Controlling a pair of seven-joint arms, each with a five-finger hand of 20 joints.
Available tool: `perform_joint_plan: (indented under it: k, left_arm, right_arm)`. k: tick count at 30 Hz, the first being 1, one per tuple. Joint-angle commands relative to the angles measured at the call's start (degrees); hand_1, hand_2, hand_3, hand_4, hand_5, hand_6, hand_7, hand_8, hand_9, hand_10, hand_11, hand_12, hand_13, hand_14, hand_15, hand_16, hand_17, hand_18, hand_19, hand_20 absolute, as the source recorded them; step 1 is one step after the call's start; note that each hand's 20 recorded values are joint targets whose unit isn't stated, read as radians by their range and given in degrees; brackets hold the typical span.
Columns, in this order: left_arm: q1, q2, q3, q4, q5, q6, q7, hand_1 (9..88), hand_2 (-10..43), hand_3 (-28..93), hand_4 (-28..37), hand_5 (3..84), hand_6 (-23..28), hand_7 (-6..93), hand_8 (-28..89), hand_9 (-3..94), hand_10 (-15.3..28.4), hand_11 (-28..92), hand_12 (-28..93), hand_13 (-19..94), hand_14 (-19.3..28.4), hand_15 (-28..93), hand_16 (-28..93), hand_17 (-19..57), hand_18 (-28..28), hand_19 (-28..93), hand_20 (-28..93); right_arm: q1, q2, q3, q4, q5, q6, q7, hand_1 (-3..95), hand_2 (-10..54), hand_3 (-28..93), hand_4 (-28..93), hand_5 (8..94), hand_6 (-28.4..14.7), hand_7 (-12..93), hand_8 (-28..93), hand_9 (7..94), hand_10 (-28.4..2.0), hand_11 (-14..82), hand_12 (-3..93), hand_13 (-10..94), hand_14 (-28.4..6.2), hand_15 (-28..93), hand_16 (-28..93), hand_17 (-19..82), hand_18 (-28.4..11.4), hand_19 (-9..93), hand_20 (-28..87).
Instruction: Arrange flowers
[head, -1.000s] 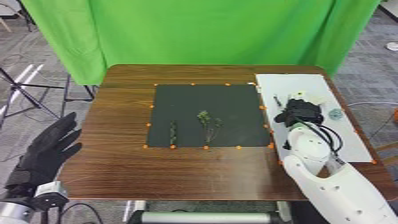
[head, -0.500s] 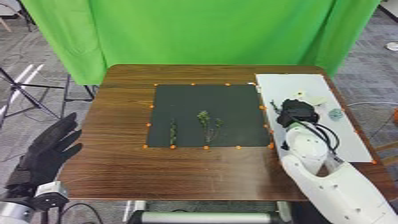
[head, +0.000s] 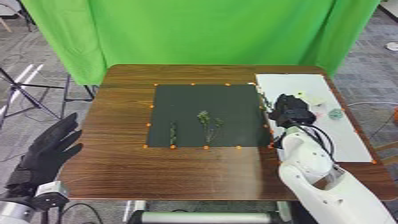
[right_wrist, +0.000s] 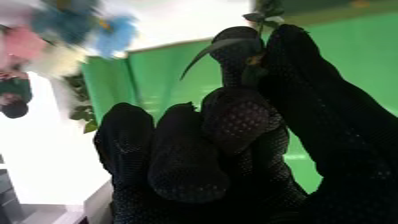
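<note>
Across the brown wooden table (head: 169, 175), the arranging looks partly done, still well short of finished. The dark, flat rectangular mat (head: 191, 100), marked round its border with orange spots, seems to be where the arrangement is being built. Beside it lies the long white board (head: 289, 82), apparently the supply area. At the robot's left, the black-gloved left hand (head: 40, 155) waits, relaxed and holding nothing; the black-gloved right hand (head: 291, 111) is over the board's mat-side part, its thumb and fingers pinching a stem. Laid out on the mat are a bushy green leafy sprig (head: 204, 120) and a slim dark-green sprig (head: 173, 132). The thin green leafy stem (right_wrist: 269, 9) in the right hand's grasp has yet to be laid down. Left to place, it seems, are several flowers, pale yellow, pink and blue, all on the board.
</note>
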Motion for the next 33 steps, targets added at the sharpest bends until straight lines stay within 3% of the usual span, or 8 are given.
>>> perform_joint_plan:
  k: [1, 8, 14, 22, 23, 25, 33]
  left_arm:
    - [-0.08, -0.42, 0.13, -0.07, -0.19, -0.49, -0.81, 24.6, -4.7, 69, -26.2, 20.8, 0.2, 17.5, -9, 15.1, 7.7, 8, 23, 11, 10.4, 11, 10, -12.1, 16.6, 32, 11]
    - [-0.05, -0.49, 0.28, -0.12, -0.23, -0.38, -0.90, 24.6, -4.8, 69, -26.3, 20.7, 0.2, 17.4, -9, 15.1, 7.7, 7, 23, 11, 10.4, 11, 10, -12.1, 16.5, 32, 11]
    - [-0.21, -0.55, 0.33, -0.01, -0.14, -0.48, -1.04, 24.5, -4.7, 69, -26.3, 20.7, 0.3, 17.5, -9, 15.1, 7.7, 7, 23, 11, 10.4, 11, 10, -12.2, 16.6, 32, 11]
    - [-0.10, -0.62, 0.16, -0.05, -0.27, -0.52, -1.34, 24.4, -4.7, 69, -26.4, 20.8, 0.2, 17.5, -9, 15.1, 7.7, 7, 23, 11, 10.4, 11, 10, -12.2, 16.6, 32, 11]
    - [-0.08, -0.54, 0.16, 0.00, -0.33, -0.52, -1.31, 24.4, -4.7, 69, -26.4, 20.8, 0.2, 17.5, -9, 15.1, 7.7, 7, 23, 11, 10.4, 11, 10, -12.2, 16.6, 32, 11]
    - [-0.20, -0.39, 0.26, 0.05, -0.40, -0.42, -1.37, 24.4, -4.7, 69, -26.5, 20.8, 0.2, 17.3, -9, 15.1, 7.7, 7, 23, 11, 10.4, 11, 10, -12.2, 16.6, 32, 11]
    - [0.03, -0.56, 0.15, -0.14, -0.39, -0.24, -1.21, 24.5, -4.6, 69, -26.4, 20.8, 0.3, 17.3, -9, 15.1, 7.7, 7, 23, 11, 10.4, 11, 10, -12.2, 16.6, 32, 11]
  right_arm:
    - [1.07, -4.92, -4.32, -1.16, -1.85, -2.30, -0.87, 44.4, -9.5, 82, -20, 75.2, -0.6, 51, 11, 85.6, -7.2, 57.8, 43.2, 81, -5.4, 80, 38, 47, -21.5, 93, 68]
    - [0.51, -6.81, -6.56, 1.80, -5.33, -4.29, 0.21, 44.0, -9.5, 82, -20, 75.4, -0.2, 52, 11, 86.0, -7.2, 57.4, 42.8, 82, -5.3, 80, 38, 47, -21.5, 93, 68]
    - [-0.36, -6.96, -6.75, 0.75, -4.68, -7.19, 0.60, 43.2, -9.5, 80, -21, 74.6, 0.4, 52, 11, 85.5, -7.0, 56.5, 42.9, 81, -5.0, 79, 38, 47, -21.6, 93, 69]
    - [-2.41, -7.48, -5.13, -3.11, 0.01, -10.88, -1.03, 34.2, -9.5, 77, -26, 74.1, 0.5, 48, 10, 84.5, -7.7, 55.5, 42.8, 81, -5.2, 79, 39, 47, -21.7, 93, 68]
    - [-2.65, -7.44, -5.10, -3.44, 0.49, -10.54, -1.57, 32.3, -9.5, 78, -27, 74.2, 0.5, 48, 7, 84.5, -7.7, 55.2, 42.7, 81, -5.3, 79, 39, 46, -21.6, 93, 68]
    - [-2.71, -7.63, -5.12, -3.83, 0.59, -11.07, -1.80, 27.9, -9.5, 79, -27, 74.9, 0.5, 49, -11, 84.5, -8.0, 54.5, 42.2, 80, -5.3, 78, 39, 46, -21.6, 93, 68]
    - [-3.41, -6.85, -3.68, -5.39, 0.55, -10.21, -2.29, 24.2, -9.5, 78, -28, 72.9, -0.6, 46, -14, 82.3, -9.5, 53.1, 41.8, 78, -6.1, 77, 39, 44, -21.9, 93, 67]
